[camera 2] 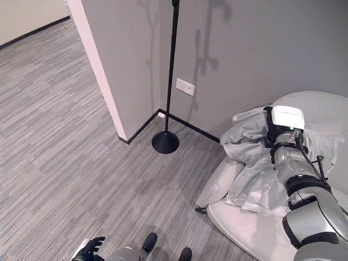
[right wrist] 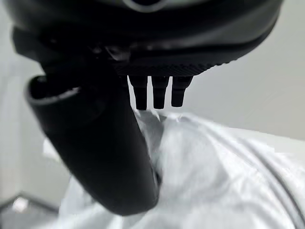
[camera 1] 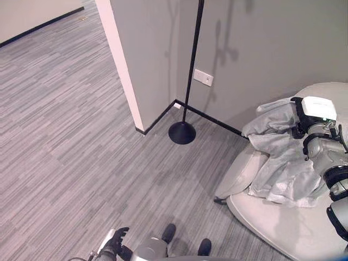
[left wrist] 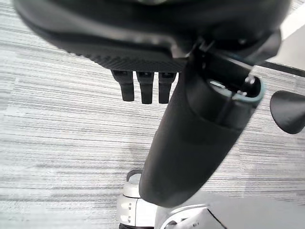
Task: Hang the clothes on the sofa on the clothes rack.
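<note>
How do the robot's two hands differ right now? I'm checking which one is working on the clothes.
The right hand is up at the sofa, over the pale grey clothes; the left hand hangs low over the grey floor, far from them. The right hand's thumb lies against the cloth; the left hand's touches nothing. Both are dark, with straight fingers.

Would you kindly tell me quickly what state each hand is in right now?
Left hand: open, holding nothing, low over the floor.
Right hand: at the grey garment on the sofa; grip cannot be told.
</note>
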